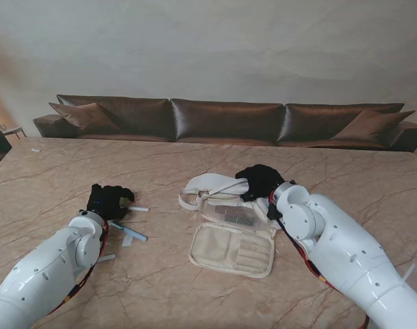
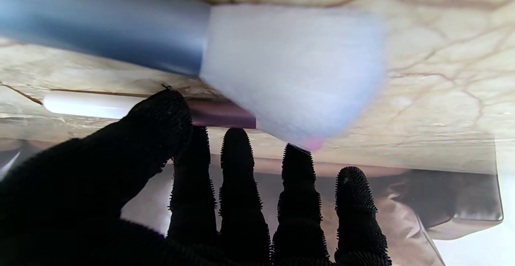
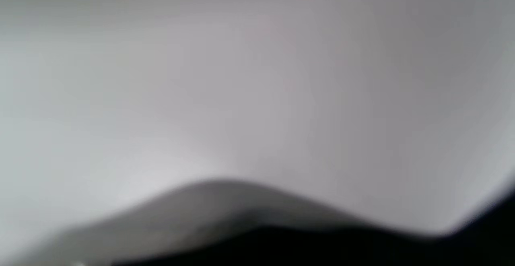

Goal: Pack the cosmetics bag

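Just beyond fingers (image 2: 237, 149): blue tube (image 2: 104, 24).

Black-gloved left hand (image 2: 225, 201), fingers spread, beside blue-and-white tube (image 2: 241, 56) (blurred); slim white stick (image 2: 88, 105) beyond

blue tube (image 1: 129, 233) just beside left hand (image 1: 107, 200); far table (image 1: 126, 161) free.

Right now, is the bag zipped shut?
No. The bag lies unfolded on the table, its inside pockets showing.
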Robot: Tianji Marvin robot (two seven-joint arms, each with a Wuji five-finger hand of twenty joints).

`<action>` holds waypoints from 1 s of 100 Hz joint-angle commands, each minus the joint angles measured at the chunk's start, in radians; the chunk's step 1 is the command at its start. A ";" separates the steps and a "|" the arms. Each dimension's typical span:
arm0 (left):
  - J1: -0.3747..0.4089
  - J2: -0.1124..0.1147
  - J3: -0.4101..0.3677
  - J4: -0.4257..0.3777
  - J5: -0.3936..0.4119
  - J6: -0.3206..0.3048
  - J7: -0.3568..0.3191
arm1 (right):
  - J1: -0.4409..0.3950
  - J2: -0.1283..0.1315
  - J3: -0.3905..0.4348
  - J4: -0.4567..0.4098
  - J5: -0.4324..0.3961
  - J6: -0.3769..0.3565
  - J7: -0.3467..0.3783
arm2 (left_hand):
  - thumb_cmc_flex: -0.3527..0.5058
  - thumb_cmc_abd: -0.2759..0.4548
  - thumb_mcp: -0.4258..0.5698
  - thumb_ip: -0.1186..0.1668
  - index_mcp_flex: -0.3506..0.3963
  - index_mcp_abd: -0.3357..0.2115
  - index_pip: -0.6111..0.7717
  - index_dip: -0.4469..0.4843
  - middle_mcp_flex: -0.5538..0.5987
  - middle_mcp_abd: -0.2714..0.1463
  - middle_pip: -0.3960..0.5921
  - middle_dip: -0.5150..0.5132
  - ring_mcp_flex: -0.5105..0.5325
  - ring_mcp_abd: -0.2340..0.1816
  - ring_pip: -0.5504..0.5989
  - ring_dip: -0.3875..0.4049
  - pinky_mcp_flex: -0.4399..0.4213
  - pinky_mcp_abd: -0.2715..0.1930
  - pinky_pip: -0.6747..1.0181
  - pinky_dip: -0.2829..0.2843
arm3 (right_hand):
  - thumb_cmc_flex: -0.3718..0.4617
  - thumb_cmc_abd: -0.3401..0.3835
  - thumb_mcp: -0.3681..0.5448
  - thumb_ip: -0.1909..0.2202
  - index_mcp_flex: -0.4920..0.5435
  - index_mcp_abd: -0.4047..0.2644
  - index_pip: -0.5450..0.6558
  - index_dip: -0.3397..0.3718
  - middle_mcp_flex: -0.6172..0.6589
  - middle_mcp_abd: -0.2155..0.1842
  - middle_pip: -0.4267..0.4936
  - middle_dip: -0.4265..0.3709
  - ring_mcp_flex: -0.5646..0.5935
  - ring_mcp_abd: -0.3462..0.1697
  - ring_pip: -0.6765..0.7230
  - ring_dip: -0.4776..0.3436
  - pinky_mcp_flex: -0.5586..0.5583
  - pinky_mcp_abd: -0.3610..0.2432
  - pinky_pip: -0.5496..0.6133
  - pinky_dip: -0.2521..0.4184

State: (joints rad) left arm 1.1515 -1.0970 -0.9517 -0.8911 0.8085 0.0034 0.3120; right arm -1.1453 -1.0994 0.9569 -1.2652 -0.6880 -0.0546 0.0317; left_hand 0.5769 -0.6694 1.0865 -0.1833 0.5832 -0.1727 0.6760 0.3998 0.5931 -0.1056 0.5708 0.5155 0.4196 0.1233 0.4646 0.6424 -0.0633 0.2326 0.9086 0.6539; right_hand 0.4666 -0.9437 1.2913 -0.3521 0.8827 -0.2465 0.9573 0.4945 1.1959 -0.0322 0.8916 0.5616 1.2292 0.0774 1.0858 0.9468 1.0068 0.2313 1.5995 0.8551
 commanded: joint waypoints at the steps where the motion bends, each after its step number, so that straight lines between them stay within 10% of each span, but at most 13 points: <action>1: 0.012 -0.005 0.010 0.010 0.008 0.002 -0.012 | -0.006 -0.005 0.001 -0.016 0.002 -0.001 -0.003 | 0.030 -0.044 -0.007 -0.050 0.104 -0.017 0.081 0.013 -0.018 -0.005 -0.005 -0.002 -0.034 -0.015 -0.001 0.005 -0.017 -0.021 -0.019 -0.005 | 0.150 0.103 0.117 0.067 0.044 -0.150 0.125 0.019 0.029 -0.005 -0.010 0.005 0.059 0.024 0.040 -0.002 0.014 0.005 0.043 0.005; 12: 0.012 -0.005 0.011 0.014 0.013 0.007 -0.001 | -0.011 -0.004 0.006 -0.022 -0.001 -0.001 -0.002 | 0.071 -0.083 -0.063 -0.088 0.094 -0.051 0.261 0.021 -0.014 -0.003 0.008 0.005 -0.033 -0.012 0.009 0.008 -0.017 -0.021 -0.018 -0.003 | 0.150 0.104 0.116 0.066 0.046 -0.150 0.125 0.020 0.028 -0.006 -0.011 0.005 0.056 0.023 0.040 -0.002 0.014 0.005 0.043 0.005; 38: 0.019 -0.013 0.012 0.016 0.003 0.009 0.029 | -0.012 -0.003 0.008 -0.026 0.000 0.000 0.001 | 0.111 -0.091 -0.086 -0.081 0.143 -0.108 0.473 0.024 0.007 -0.012 0.028 0.014 -0.024 -0.017 0.023 0.011 -0.016 -0.021 0.005 0.005 | 0.151 0.108 0.113 0.066 0.045 -0.151 0.123 0.021 0.025 -0.007 -0.012 0.006 0.055 0.023 0.040 -0.001 0.014 0.000 0.048 0.005; 61: 0.021 -0.026 0.019 0.024 -0.025 0.020 0.049 | -0.007 -0.003 0.003 -0.026 0.000 -0.001 0.007 | 0.056 -0.076 -0.031 -0.079 0.103 0.038 0.205 -0.029 -0.012 -0.007 0.024 0.011 -0.045 -0.015 0.025 0.007 -0.018 -0.022 0.000 -0.010 | 0.151 0.105 0.114 0.067 0.047 -0.151 0.123 0.024 0.025 -0.008 -0.009 0.011 0.053 0.022 0.040 -0.001 0.012 -0.002 0.052 0.005; 100: 0.028 -0.044 0.026 0.029 -0.064 0.045 0.067 | -0.002 -0.004 0.000 -0.024 0.003 0.000 0.005 | 0.154 -0.029 -0.060 -0.053 0.199 -0.035 0.197 -0.059 0.007 -0.004 0.031 0.015 -0.044 -0.016 0.029 0.007 -0.017 -0.026 -0.006 -0.015 | 0.151 0.103 0.117 0.067 0.048 -0.153 0.121 0.026 0.025 -0.009 -0.004 0.017 0.049 0.019 0.059 0.005 0.015 -0.005 0.062 0.006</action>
State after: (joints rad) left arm 1.1595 -1.1258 -0.9352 -0.8787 0.7459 0.0475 0.3919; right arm -1.1496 -1.0985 0.9564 -1.2782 -0.6878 -0.0534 0.0400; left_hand 0.6711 -0.7012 1.0271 -0.2561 0.7075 -0.1876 1.0352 0.4323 0.5931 -0.1054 0.5812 0.5195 0.4059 0.1233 0.4819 0.6430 -0.0637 0.2235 0.9062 0.6446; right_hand 0.4668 -0.9435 1.2913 -0.3510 0.8828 -0.2465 0.9573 0.4945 1.1959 -0.0322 0.8916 0.5689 1.2292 0.0786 1.0880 0.9476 1.0068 0.2313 1.6061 0.8551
